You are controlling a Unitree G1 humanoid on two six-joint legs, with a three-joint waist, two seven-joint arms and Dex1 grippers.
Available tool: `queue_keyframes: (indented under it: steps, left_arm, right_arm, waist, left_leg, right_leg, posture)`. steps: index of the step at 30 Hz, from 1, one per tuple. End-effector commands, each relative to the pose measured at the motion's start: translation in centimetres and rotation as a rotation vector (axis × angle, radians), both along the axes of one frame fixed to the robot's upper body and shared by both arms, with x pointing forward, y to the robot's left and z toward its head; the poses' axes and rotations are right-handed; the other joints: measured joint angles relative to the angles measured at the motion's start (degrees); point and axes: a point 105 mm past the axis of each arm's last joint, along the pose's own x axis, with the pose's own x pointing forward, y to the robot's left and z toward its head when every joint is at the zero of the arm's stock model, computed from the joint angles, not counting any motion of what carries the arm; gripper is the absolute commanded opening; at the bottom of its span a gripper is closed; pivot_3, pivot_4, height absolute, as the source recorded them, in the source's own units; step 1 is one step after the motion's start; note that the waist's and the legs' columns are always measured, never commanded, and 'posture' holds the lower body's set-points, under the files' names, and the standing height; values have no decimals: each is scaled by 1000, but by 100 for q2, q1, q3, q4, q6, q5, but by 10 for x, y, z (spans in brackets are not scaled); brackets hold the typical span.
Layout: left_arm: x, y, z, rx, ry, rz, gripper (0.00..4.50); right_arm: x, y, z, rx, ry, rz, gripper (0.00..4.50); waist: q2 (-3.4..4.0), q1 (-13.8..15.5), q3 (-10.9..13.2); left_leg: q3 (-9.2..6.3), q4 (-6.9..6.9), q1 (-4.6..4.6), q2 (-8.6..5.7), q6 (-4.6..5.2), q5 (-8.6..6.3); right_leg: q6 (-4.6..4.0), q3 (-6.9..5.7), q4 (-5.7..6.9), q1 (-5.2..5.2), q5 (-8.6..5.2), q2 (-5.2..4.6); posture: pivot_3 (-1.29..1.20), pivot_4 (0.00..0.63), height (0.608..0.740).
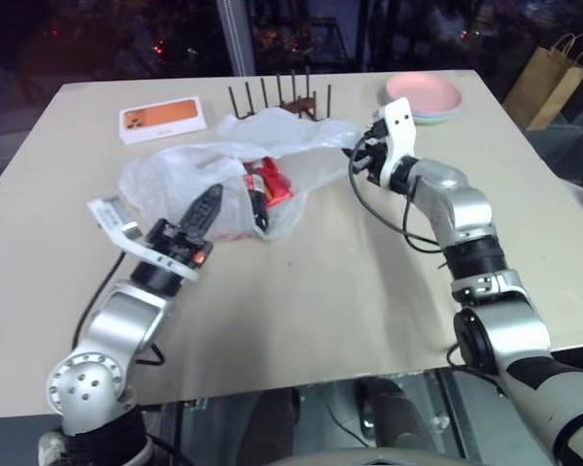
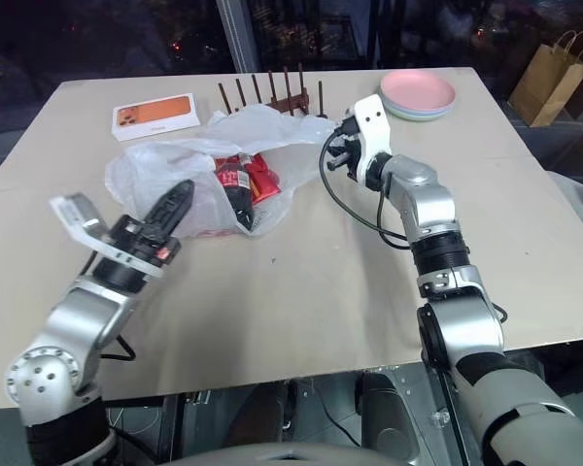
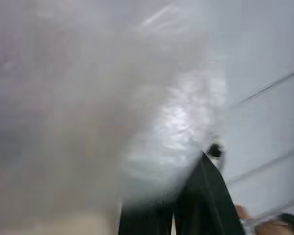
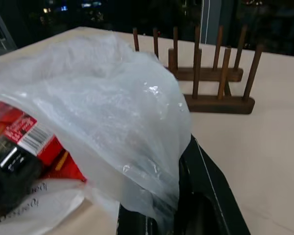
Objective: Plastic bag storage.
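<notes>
Both my claws grip the plastic bag, which lies mid-surface w/ a red snack packet inside. Right claw pinches bag's edge nr the wooden rack; left claw is closed on film at opp. side.

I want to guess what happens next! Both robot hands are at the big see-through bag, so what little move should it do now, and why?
Probably open the left gripper and let go of the bag. The right gripper is shut on the plastic bag at its far edge, and the left one is shut at the near edge. The red packet lies inside, so raising the bag's mouth should keep it from slipping out.
</notes>
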Motion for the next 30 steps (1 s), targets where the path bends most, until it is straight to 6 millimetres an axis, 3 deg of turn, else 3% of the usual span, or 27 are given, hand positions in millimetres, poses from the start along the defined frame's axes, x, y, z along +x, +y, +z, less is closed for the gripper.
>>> queue_keyframes:
  steps: [1,5,8,9,13,14,18,19,23,25,30]
  left_arm:
    - [-13,1,20,12,-69,-85,82]
    - [-31,-13,17,137,-65,-216,82]
    - [-69,-49,-12,414,-6,-463,82]
    - [-75,-51,-21,468,16,-497,82]
    - [-64,-28,-44,606,90,-362,82]
    - [-64,-22,-57,722,104,-318,82]
    - [-74,-17,-87,1014,61,-218,1226]
    - [-74,-14,-91,1069,37,-174,1810]
    - [-77,-11,-103,1096,-5,-13,3736]
    - [-83,-18,-114,1109,-15,25,4417]
    - [-68,-26,-116,1093,-49,104,4417]
  right_arm:
    - [-2,-4,26,34,-73,-8,0]
    - [-3,-2,25,33,-72,-4,0]
    - [-4,0,21,31,-65,2,0]
    - [-4,1,21,31,-64,3,0]
    - [-5,4,19,27,-61,5,0]
    - [-5,4,18,26,-61,5,0]
    - [-4,6,16,24,-60,2,0]
    - [-4,6,16,23,-60,2,0]
    - [-4,7,14,23,-58,2,0]
    - [-4,9,13,22,-53,5,0]
    - [-4,10,12,14,-49,6,0]
  waist:
    - [0,3,0]
    - [2,-12,1]
    - [5,-30,3]
    - [5,-29,4]
    - [21,-24,12]
    - [21,-30,13]
    - [23,-48,14]
    - [23,-47,14]
    - [22,-23,13]
    - [22,-31,13]
    - [23,-16,12]
  left_leg:
    - [-1,0,1,0,0,0]
    - [-1,-1,1,0,0,0]
    - [2,-7,0,1,0,0]
    - [2,-9,0,1,0,0]
    - [3,-16,4,3,0,0]
    - [3,-18,7,4,0,0]
    - [15,-20,0,5,-1,0]
    - [21,-26,-2,4,-1,0]
    - [26,-47,-3,4,-2,0]
    - [29,-49,-2,4,-1,0]
    - [31,-53,-1,5,-1,0]
  right_leg:
    - [0,-1,-1,2,0,0]
    - [0,-2,-3,1,-1,0]
    - [-1,-1,-6,-2,-2,1]
    - [-1,0,-9,-2,-2,1]
    - [-23,-2,-12,-4,-16,2]
    - [-24,-2,-11,-3,-17,4]
    - [-26,8,-11,-16,-18,5]
    - [-26,13,-15,-18,-18,4]
    - [-27,18,-26,-25,-17,2]
    - [-27,21,-28,-25,-17,2]
    - [-26,22,-29,-27,-17,2]
  posture:
    - [0,150,740]
    - [0,150,740]
    - [0,150,740]
    - [0,150,740]
    - [0,150,740]
    - [0,150,740]
    - [0,150,740]
    - [0,150,740]
    - [0,150,740]
    - [0,150,740]
    - [0,150,740]
